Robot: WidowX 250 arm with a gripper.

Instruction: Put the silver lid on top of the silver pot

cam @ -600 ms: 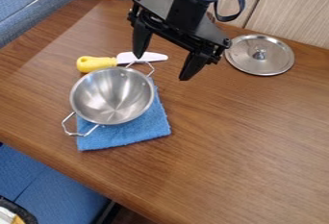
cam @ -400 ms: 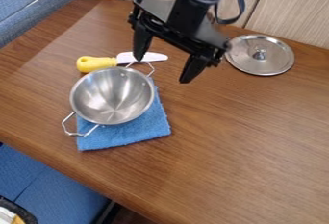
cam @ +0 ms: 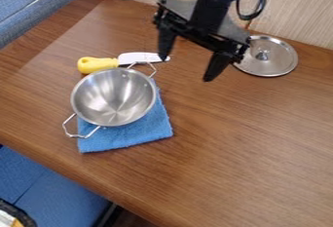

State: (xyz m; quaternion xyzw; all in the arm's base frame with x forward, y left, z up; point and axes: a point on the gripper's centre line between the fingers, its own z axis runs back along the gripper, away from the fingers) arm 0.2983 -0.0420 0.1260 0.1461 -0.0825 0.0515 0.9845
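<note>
My gripper [cam: 185, 69] hangs over the upper middle of the table, open, its two fingers wide apart with nothing held between them. To its right, the round silver lid [cam: 274, 61] lies flat near the wall, knob up, its left edge partly behind the gripper. Down and to the left of the gripper stands the silver pot [cam: 112, 97], uncovered and empty, with a wire handle on either side.
A blue cloth [cam: 141, 129] lies under the pot. Just behind the pot is a knife with a yellow handle [cam: 98, 64], its blade tip close to the gripper's left finger. The wooden table [cam: 240, 162] meets a panelled wall at the back.
My gripper has moved to the right, toward the lid, and now covers a little of the lid's left edge. It stays open. Pot, lid, cloth and knife have not moved.
</note>
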